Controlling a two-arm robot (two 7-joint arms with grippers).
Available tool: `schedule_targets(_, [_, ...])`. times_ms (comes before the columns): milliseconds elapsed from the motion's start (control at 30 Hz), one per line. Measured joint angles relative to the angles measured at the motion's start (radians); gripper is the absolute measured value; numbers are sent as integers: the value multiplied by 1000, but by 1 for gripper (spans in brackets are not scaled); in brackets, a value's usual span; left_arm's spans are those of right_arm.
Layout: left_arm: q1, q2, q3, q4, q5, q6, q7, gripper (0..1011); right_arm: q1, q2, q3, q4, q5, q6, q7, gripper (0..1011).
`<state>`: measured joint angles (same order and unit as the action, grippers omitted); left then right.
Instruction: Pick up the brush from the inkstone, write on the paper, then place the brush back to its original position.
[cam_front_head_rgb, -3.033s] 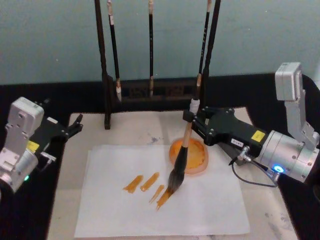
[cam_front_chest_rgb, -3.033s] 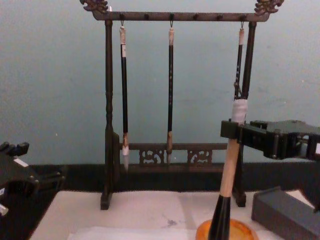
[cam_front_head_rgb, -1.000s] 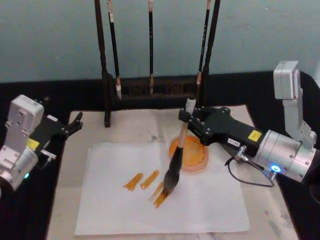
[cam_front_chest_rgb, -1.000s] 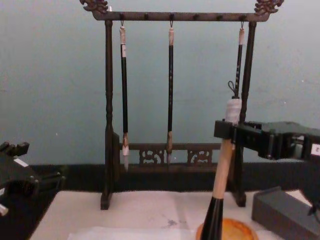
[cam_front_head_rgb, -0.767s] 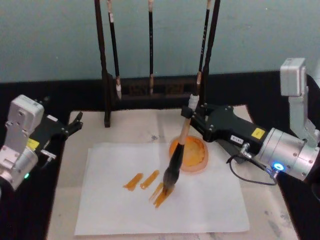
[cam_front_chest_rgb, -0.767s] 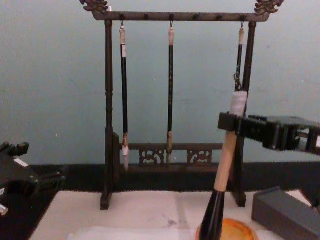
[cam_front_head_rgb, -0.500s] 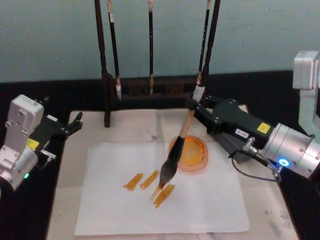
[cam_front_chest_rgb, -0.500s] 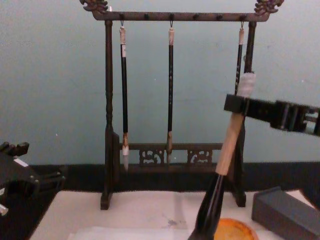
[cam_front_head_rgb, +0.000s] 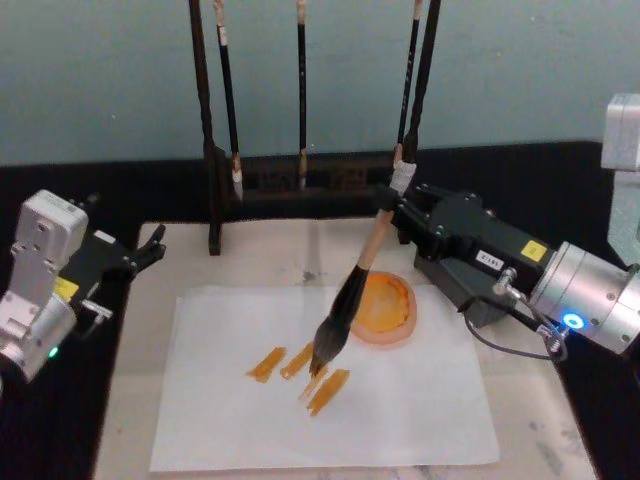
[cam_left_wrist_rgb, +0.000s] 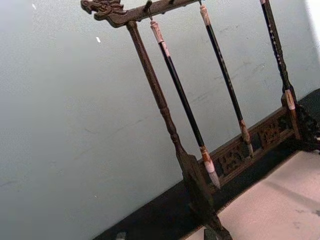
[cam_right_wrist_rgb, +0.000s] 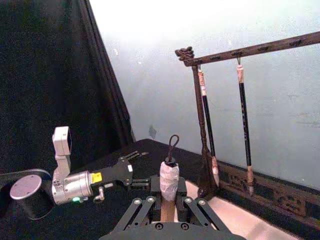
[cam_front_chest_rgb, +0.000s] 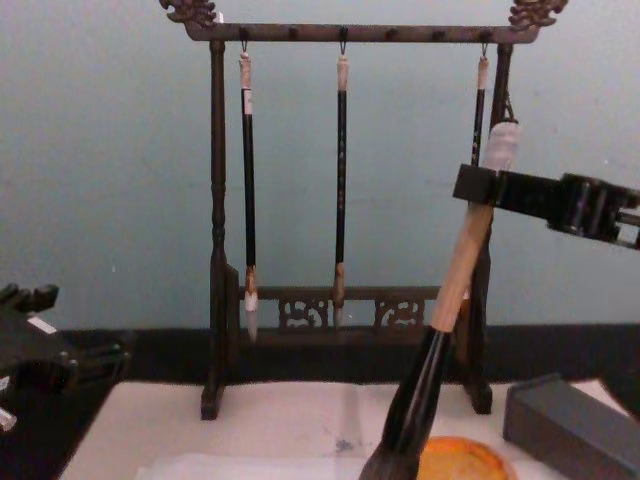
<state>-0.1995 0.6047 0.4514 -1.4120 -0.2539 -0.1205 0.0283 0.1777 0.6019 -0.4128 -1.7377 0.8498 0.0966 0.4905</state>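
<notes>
Fingers (cam_front_head_rgb: 418, 208) of the right gripper (cam_front_head_rgb: 394, 203) are clamped on the whitish upper end of the brush (cam_front_head_rgb: 360, 272). Confirm this in the right wrist view, where the handle stands between both jaws.

Start at the near edge of the mat (cam_front_head_rgb: 260, 260). The paper (cam_front_head_rgb: 400, 420) lies there and carries four orange strokes (cam_front_head_rgb: 297, 362) near its middle. The bristles (cam_front_head_rgb: 325, 352) stand over the far ends of the middle strokes. You cannot tell whether they touch the sheet.

Note the change over the last three seconds. The brush stood almost upright at the fourth stroke. Its handle now leans toward the far right corner, and the right gripper has risen. Treat this as a sign that the writing step is ending, so the return step likely comes next.

The inkstone (cam_front_head_rgb: 388, 312) sits just beyond the bristles, at the far edge of the paper. It holds orange ink and is ready to receive the brush.

The left gripper (cam_front_head_rgb: 152, 244) is parked at the left edge of the mat, with its fingers apart and holding nothing.

The rack (cam_front_head_rgb: 213, 160) stands at the far edge and holds three slim brushes (cam_front_head_rgb: 301, 90).
</notes>
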Motion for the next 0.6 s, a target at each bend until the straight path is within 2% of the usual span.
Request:
schedule_targets(233, [0, 0, 0, 0, 0, 0, 0, 1010, 4, -4, 1, 8, 19, -3, -13, 171])
schedule_targets(400, [0, 0, 0, 0, 0, 0, 0, 1010, 4, -17, 18, 22, 62, 1, -34, 171])
schedule_targets(567, [0, 0, 0, 0, 0, 0, 0, 1010, 1, -43, 52, 53, 148, 14, -72, 171])
schedule_targets(600, [0, 0, 0, 0, 0, 0, 0, 1010, 0, -53, 66, 65, 181, 21, -88, 171])
